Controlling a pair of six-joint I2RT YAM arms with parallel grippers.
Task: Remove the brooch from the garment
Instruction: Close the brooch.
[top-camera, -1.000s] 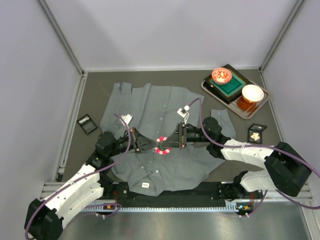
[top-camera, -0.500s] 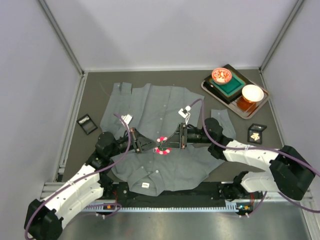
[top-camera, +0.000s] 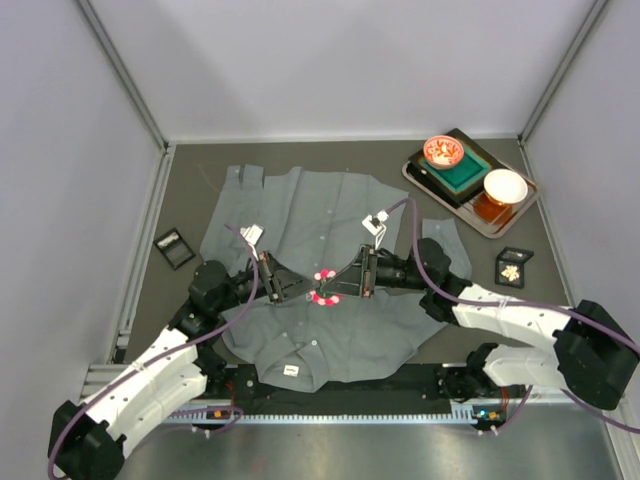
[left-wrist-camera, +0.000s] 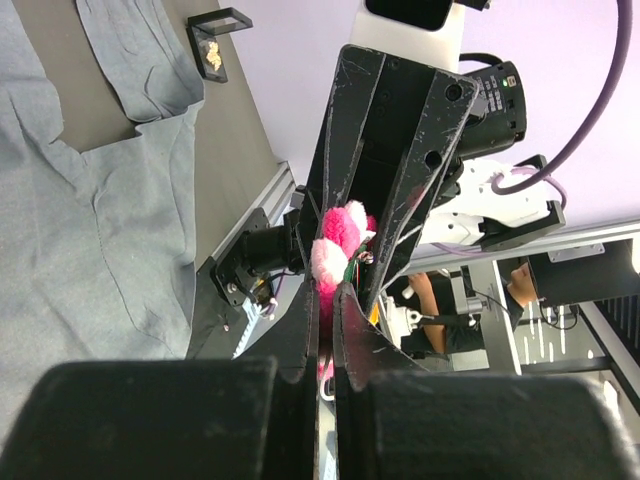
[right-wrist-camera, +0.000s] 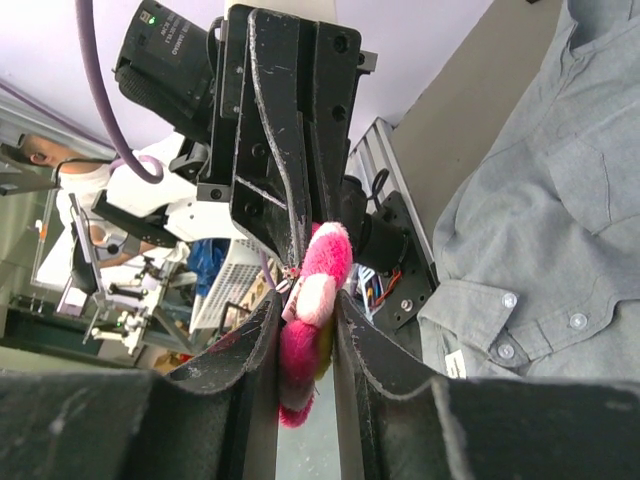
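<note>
Left pincer (top-camera: 296, 289): fingers together at the left edge of the brooch (top-camera: 323, 296); you cannot tell whether they nip pin or plush. Brooch: between both pincers, over the mid-front of the garment (top-camera: 300, 210) spread on the bench (top-camera: 190, 175). Right pincer (top-camera: 347, 285): clamped on the pink plush rim. Risk: if you pull, the plush may slip. Room: black box (top-camera: 173, 248) at left and tray (top-camera: 440, 198) at right, both well apart.

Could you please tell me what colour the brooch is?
Bright pink with white patches; the brooch shows best in the right wrist view.
</note>
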